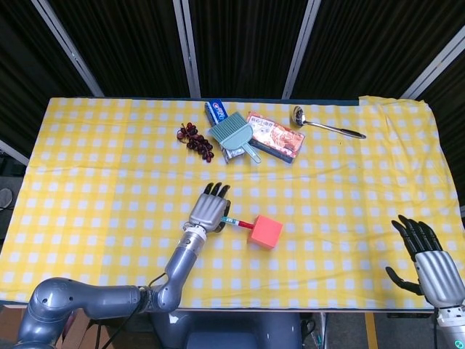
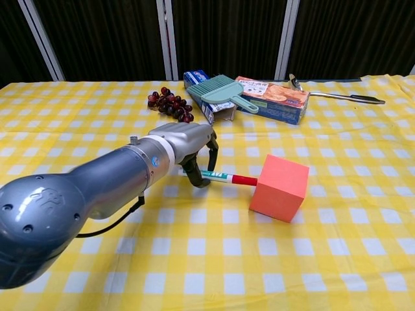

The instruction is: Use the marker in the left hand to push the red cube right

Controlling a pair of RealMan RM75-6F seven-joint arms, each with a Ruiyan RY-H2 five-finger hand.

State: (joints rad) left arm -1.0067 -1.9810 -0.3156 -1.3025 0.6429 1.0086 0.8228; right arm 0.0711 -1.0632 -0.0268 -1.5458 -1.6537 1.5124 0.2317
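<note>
The red cube (image 1: pixel 266 232) (image 2: pixel 279 187) sits near the middle of the yellow checked tablecloth, turned slightly askew. My left hand (image 1: pixel 208 209) (image 2: pixel 188 146) is just to its left and grips a marker (image 1: pixel 237 222) (image 2: pixel 227 177) that lies level above the cloth. The marker's red tip touches the cube's left face. My right hand (image 1: pixel 429 260) is held above the near right corner of the table, fingers spread and holding nothing; the chest view does not show it.
At the back of the table lie a bunch of dark grapes (image 1: pixel 196 138) (image 2: pixel 170 104), a blue box (image 1: pixel 218 113), a teal dustpan brush (image 1: pixel 235 137) (image 2: pixel 224 95), a snack box (image 1: pixel 275 136) (image 2: pixel 273 98) and a metal ladle (image 1: pixel 326 125) (image 2: pixel 337 95).
</note>
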